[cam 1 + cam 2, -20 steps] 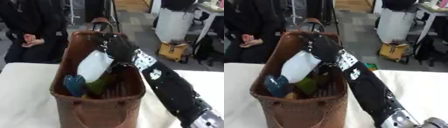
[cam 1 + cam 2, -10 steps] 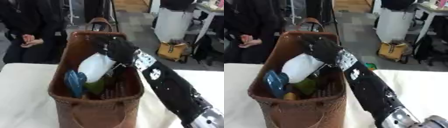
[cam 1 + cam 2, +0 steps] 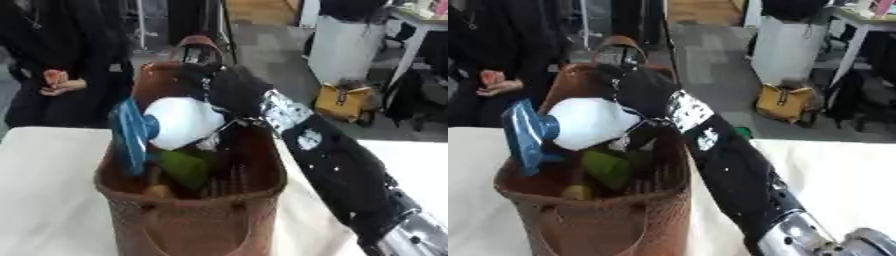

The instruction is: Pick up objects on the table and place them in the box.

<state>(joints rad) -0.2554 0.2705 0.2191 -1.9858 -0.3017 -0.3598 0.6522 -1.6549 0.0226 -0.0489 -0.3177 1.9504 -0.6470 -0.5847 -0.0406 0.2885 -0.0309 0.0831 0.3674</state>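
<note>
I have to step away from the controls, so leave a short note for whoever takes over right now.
Right hand: over the far end of the brown basket, by the white spray bottle; whether it grips the bottle cannot be told.
Left hand: not in view.
In the basket: the bottle, blue trigger sticking up above the rim, a green item and something yellowish.
Left: settle the bottle, withdraw the hand, check the table for more.

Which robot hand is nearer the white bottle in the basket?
Right. The right robot hand reaches into the brown basket against the white bottle. The left robot hand shows in neither view.
</note>
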